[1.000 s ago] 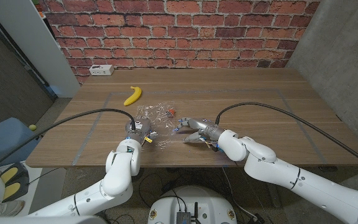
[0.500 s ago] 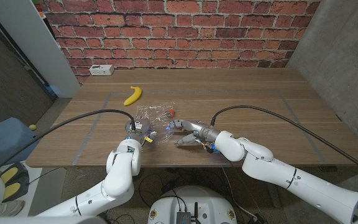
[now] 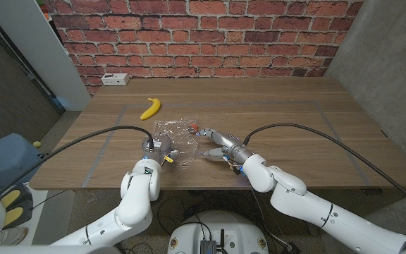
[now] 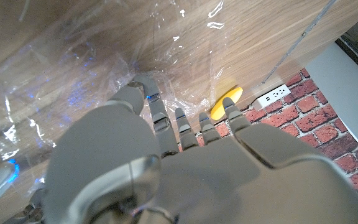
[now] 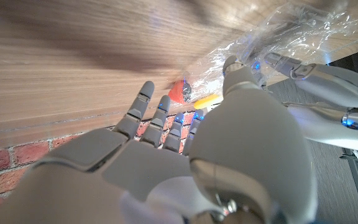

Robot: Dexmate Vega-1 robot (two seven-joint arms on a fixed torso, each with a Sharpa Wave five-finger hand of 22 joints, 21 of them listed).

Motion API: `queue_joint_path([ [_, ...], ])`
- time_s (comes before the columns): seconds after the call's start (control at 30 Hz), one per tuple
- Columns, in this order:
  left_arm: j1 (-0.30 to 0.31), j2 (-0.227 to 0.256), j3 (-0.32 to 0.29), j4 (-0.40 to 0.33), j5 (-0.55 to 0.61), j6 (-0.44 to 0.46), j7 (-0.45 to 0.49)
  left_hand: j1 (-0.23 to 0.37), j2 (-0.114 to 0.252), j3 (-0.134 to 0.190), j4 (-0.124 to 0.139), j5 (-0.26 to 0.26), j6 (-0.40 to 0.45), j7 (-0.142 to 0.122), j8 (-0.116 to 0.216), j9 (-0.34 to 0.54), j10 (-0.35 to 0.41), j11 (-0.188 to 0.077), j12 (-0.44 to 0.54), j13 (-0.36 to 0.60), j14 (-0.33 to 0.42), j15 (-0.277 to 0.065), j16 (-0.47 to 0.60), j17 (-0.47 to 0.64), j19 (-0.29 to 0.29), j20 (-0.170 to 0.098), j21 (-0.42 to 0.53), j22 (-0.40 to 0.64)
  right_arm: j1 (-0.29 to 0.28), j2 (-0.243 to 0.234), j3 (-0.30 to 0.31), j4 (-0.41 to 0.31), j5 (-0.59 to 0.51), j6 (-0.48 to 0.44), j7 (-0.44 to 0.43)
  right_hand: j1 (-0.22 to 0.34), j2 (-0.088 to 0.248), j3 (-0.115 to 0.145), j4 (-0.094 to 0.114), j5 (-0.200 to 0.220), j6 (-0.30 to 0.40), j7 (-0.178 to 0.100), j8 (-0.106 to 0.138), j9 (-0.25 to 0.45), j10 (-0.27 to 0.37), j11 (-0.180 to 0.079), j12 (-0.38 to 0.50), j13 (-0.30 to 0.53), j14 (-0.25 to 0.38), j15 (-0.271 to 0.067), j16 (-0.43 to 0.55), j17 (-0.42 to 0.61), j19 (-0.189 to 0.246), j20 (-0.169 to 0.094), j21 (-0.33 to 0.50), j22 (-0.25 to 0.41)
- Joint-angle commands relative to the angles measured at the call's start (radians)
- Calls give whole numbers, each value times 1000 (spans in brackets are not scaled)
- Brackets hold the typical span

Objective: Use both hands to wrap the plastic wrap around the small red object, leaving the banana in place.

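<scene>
Small red object [image 3: 192,128]: seen on the wooden table [image 3: 294,120] at the far right corner of the plastic wrap, just beyond the right hand's fingertips; in the right wrist view [image 5: 180,91] it is seen just past the fingertips, not grasped.

Plastic wrap [image 3: 171,137]: a crumpled clear sheet between the two hands, seen also under the left hand's fingers [image 4: 166,121]. Compared with the frame a second ago, it is little changed, still lying near the red object.

Left hand [image 3: 156,145]: placed on the near left part of the wrap, fingers extended onto it; whether film is pinched cannot be told. Its place is little changed from a second ago.

Right hand [image 3: 213,141]: fingers stretched toward the red object, spread apart, nothing seen grasped. Since a second ago it has been moved closer to the wrap, and the forearm has been swung toward the table's near edge.

Banana [image 3: 151,108]: lying farther back on the left, well apart from the wrap, unmoved.

White power strip [image 3: 115,79]: at the far left table edge, below the brick wall [image 3: 203,35].
</scene>
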Motion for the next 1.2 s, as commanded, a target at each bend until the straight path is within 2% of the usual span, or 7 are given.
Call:
queue_joint_path([
  [0.03,25,-13,-32,-7,12,-20,-3,1,-5,-5,1,1,8,-1,-3,1,2,-4,-4,0,-1,4,-4,1,-1,-2,-3,2,47,-30,-44,35,-12,60,81,-1,-4,-12,-5,12,12,-79,8,1,-28,-30,-6,10,-28,-53,-10,6,0,0,-8,2],
  [0.23,32,-18,-41,-8,22,-22,-11,-6,-7,-12,5,0,4,-1,-7,2,-1,-1,-8,0,-4,4,-5,2,-4,-2,-5,2,75,-38,-52,66,18,157,128,49,6,-15,-28,26,173,-84,62,6,-47,-67,-7,16,-58,-53,-18,10,-4,-16,-25,2],
  [0.47,39,-27,-47,-6,39,-26,-26,-10,-7,-18,7,0,1,-3,-11,2,-4,-2,-10,0,-6,4,-6,2,-6,-2,-6,2,42,-13,-27,113,19,288,-5,94,65,-14,-22,17,616,-81,179,-2,131,-113,46,13,46,-104,31,18,84,-51,-20,3],
  [0.53,44,-29,-51,-8,37,-29,-23,-11,-7,-19,7,0,0,-3,-12,2,-4,-2,-11,0,-6,5,-6,2,-7,-2,-7,2,34,-2,-19,132,18,321,-44,81,89,-20,-9,-4,721,-34,211,-1,188,-118,61,10,70,-129,52,28,104,-67,-15,4],
  [0.67,70,-30,-76,-23,3,-40,19,-14,-7,-23,8,0,-9,-4,-18,2,-4,-4,-13,0,-7,5,-6,2,-7,-2,-8,3,32,20,-9,157,26,349,-65,53,101,-31,9,-25,750,-17,211,-5,240,-116,75,7,95,-142,63,30,117,-76,-11,5],
  [0.97,248,-11,-300,-128,-419,-230,346,-193,-76,-162,62,-10,-354,-103,-190,-14,-89,-11,-47,4,-26,16,-9,8,-42,2,-29,6,40,71,4,204,51,363,-87,48,111,-31,11,-42,786,12,207,-12,278,-109,81,3,107,-144,56,21,126,-77,-10,5],
  [1.2,312,43,-395,-179,-644,-335,401,-308,-124,-232,97,0,-445,-106,-190,-22,-158,-9,-58,5,-83,45,-15,12,-105,9,-46,9,55,108,11,227,71,351,-96,75,116,-16,-9,-50,810,51,202,-16,297,-84,81,0,115,-130,46,10,133,-62,-9,4],
])
